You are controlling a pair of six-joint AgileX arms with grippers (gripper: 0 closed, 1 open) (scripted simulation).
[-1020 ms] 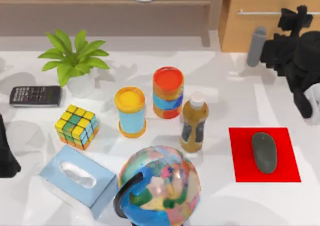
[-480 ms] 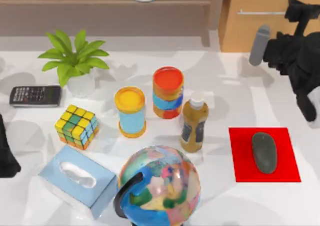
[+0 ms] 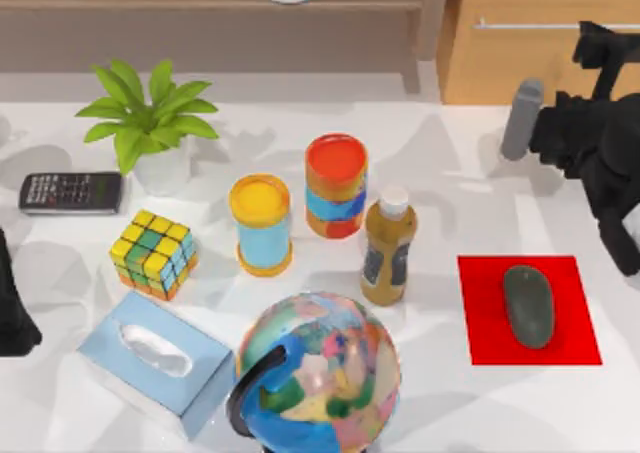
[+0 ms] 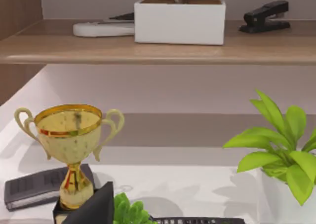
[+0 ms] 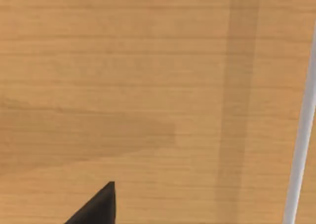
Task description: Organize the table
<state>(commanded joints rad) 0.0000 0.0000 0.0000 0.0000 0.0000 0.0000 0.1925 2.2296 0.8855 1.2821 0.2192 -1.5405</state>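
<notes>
Risen toward the wooden drawer cabinet (image 3: 545,38) at the far right, the right gripper (image 3: 598,43) hangs above the wide white tabletop (image 3: 450,203), jaw state unclear.

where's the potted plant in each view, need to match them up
Top view: potted plant at the table's back left, in front of the shelf.
Left wrist view: its leaves stand below that shelf.
Right wrist view: faces the drawer cabinet.
Shared landmark: the shelf.
</notes>
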